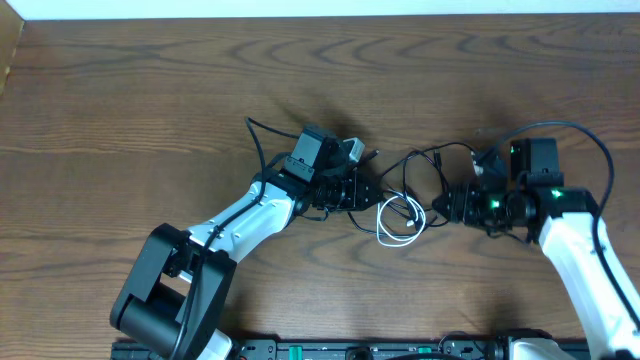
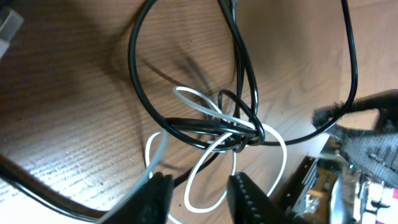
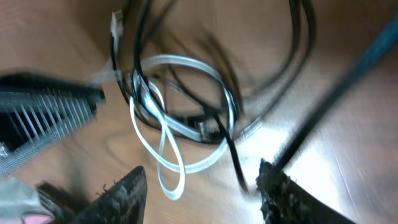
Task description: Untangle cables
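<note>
dark brown wood-grain table (image 1: 150,90) fills the overhead view, with a pale strip along its top edge. right of centre in that view, between the two arms, lies the bundle of thin charging cables (image 1: 408,200). a flat white cable (image 1: 400,226) is looped in ovals, and thin black cables (image 2: 131,59) arc around it, all crossing in one tight knot. left gripper (image 2: 198,198), at the bottom edge of its wrist view, has its ribbed fingers spread, with a white loop lying loose in the gap, not pinched. right gripper (image 3: 202,196) is spread wide at the bottom of its blurred view, with the tangle on the table just above it.
</note>
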Action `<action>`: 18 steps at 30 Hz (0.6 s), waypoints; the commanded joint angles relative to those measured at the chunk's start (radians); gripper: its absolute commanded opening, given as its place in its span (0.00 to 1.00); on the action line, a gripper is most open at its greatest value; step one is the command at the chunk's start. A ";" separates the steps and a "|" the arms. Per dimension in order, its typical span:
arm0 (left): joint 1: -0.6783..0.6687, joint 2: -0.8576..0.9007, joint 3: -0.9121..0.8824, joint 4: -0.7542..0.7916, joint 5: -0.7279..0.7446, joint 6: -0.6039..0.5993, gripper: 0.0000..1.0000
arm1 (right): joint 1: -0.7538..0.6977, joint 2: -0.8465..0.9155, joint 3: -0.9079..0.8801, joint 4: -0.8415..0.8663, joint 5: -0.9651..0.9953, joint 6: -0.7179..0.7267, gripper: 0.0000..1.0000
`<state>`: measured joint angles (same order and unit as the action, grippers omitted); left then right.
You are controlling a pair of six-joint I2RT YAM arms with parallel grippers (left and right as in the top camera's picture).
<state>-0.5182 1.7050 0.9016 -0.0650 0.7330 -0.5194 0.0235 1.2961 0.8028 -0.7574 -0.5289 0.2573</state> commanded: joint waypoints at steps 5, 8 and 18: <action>-0.035 0.007 -0.003 -0.008 -0.120 0.018 0.50 | 0.083 -0.066 0.008 -0.084 0.085 -0.107 0.60; -0.055 0.007 -0.003 -0.008 -0.124 0.055 0.50 | 0.130 -0.066 0.008 -0.057 0.087 -0.157 0.61; -0.103 0.016 -0.003 -0.008 -0.125 0.063 0.50 | 0.208 -0.063 0.004 0.098 0.164 -0.123 0.52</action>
<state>-0.6144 1.7050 0.9016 -0.0711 0.6220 -0.4770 0.2188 1.2331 0.8028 -0.6743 -0.3855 0.1329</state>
